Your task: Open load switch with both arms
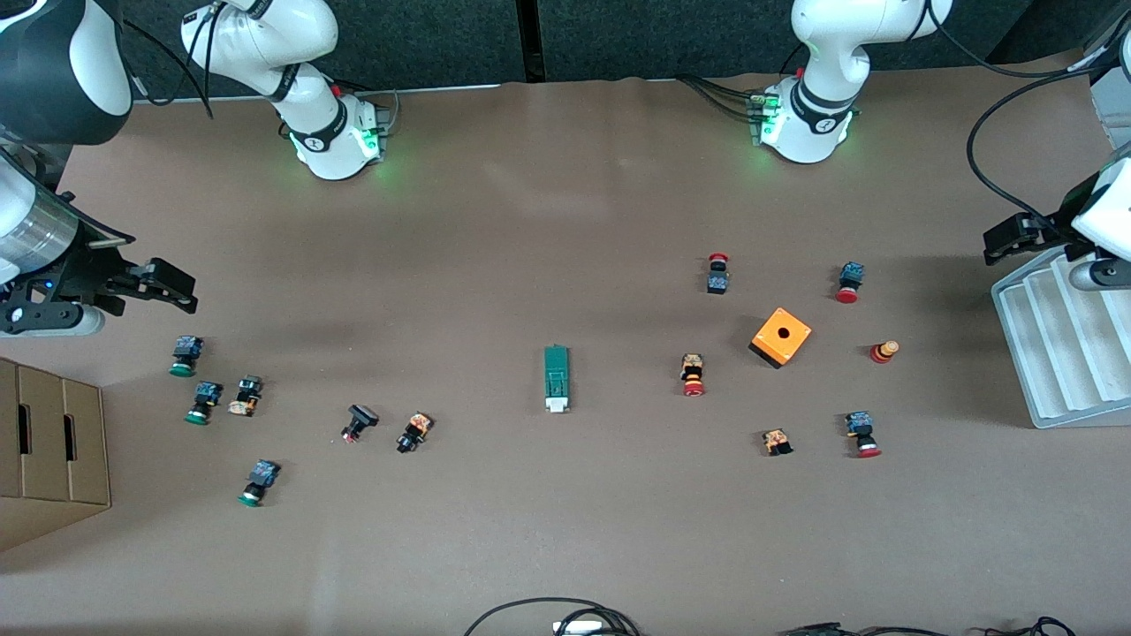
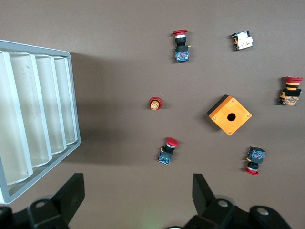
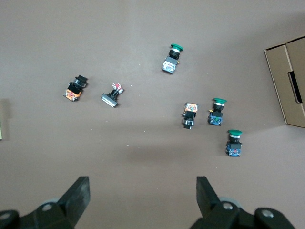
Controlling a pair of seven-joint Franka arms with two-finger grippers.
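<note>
Brown paper covers the counter (image 1: 565,221); right gripper (image 1: 163,287) hovers with fingers wide over the green push buttons (image 1: 205,399); mid-counter lies the load switch (image 1: 557,378), probably light, rigid plastic; pinch its green body, tug the white end; left gripper (image 1: 1016,237) hangs wide by the tray (image 1: 1060,353).

Load switch (image 1: 557,378) — flat, mid-table

you see only a pale sliver of the load switch (image 3: 1,119) at the right wrist view's edge. the cardboard box (image 1: 49,450) and the white tray (image 1: 1056,344) are cut off by the front view's sides. the 2 cables (image 1: 548,614) run off its lower edge.
</note>
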